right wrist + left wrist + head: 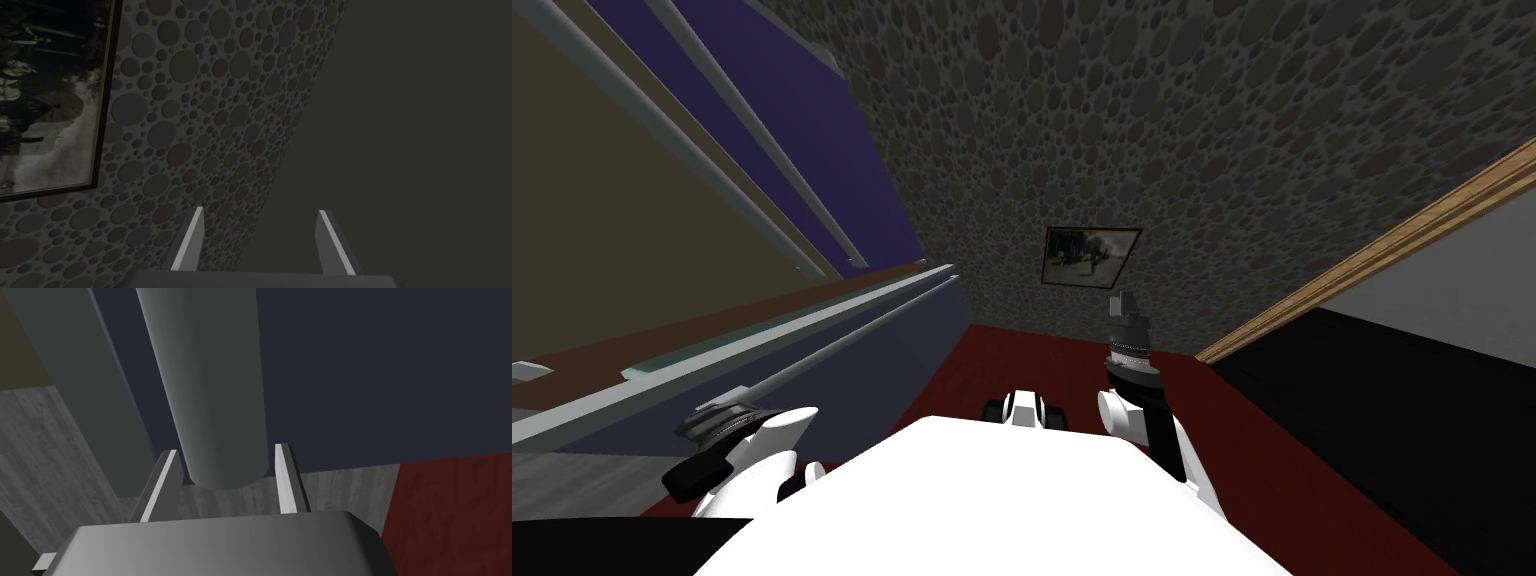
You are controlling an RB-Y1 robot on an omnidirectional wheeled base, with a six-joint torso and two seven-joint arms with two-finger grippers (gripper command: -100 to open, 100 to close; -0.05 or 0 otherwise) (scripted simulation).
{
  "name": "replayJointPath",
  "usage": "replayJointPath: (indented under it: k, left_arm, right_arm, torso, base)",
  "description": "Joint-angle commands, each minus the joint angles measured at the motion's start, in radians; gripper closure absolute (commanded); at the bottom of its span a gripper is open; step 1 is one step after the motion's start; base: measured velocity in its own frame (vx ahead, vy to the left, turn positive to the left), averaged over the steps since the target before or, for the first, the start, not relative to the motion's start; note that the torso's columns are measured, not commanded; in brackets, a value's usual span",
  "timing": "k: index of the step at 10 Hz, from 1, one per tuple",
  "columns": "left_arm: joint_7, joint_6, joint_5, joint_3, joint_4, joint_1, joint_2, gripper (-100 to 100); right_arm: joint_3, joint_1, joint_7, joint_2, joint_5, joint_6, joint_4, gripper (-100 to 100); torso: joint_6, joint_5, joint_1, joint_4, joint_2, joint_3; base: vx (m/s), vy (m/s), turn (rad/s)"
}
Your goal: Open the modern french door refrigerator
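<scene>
Not gripping yet: the left end effector [226, 450] is open around the handle [210, 378], and its two light grey fingers [287, 480] stand clear of the bar on either side.
Spot: right at the tip of the bar; the rounded end sits between the blades, just above the dark end effector body.
Handle: a thick, plain grey round bar. In the head view it runs as a long slanted line along the appliance front, with the left hand at its near end.
Refrigerator [907, 335]: close on my left side, its front a flat dark blue-grey panel. The handle stands just off that panel, and a second, paler bar runs alongside it.
Upper part: higher up in the head view, a purple-blue face carries two more long grey bars.
Door state: in the left wrist view the panel behind the handle reads as one flat plane; whether it has come off its seat, I cannot tell.
Floor [1072, 350]: dark red boards ahead of me, with a grey wood-grain strip below the refrigerator in the left wrist view.
Right end effector [1119, 300]: held up ahead of my right shoulder, well apart from the refrigerator, fingers spread with nothing between them.
</scene>
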Motion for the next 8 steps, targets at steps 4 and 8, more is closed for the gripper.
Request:
replayJointPath:
  k: [4, 8]
  left_arm:
    - [-0.074, -0.001, 0.048, 0.005, 0.007, -0.028, 0.019, -100]
    - [-0.014, 0.010, 0.019, -0.063, 0.016, -0.038, 0.044, -100]
  right_arm:
    - [0.000, 0.000, 0.000, 0.000, 0.000, 0.000, 0.000, 0]
    - [0.000, 0.001, 0.000, 0.000, 0.000, 0.000, 0.000, 0]
  torso:
    - [0.003, 0.000, -0.001, 0.000, 0.000, 0.000]
    - [-0.004, 0.004, 0.008, -0.002, -0.004, -0.002]
  base:
    - [-0.050, -0.022, -0.057]
    - [0.119, -0.004, 0.263]
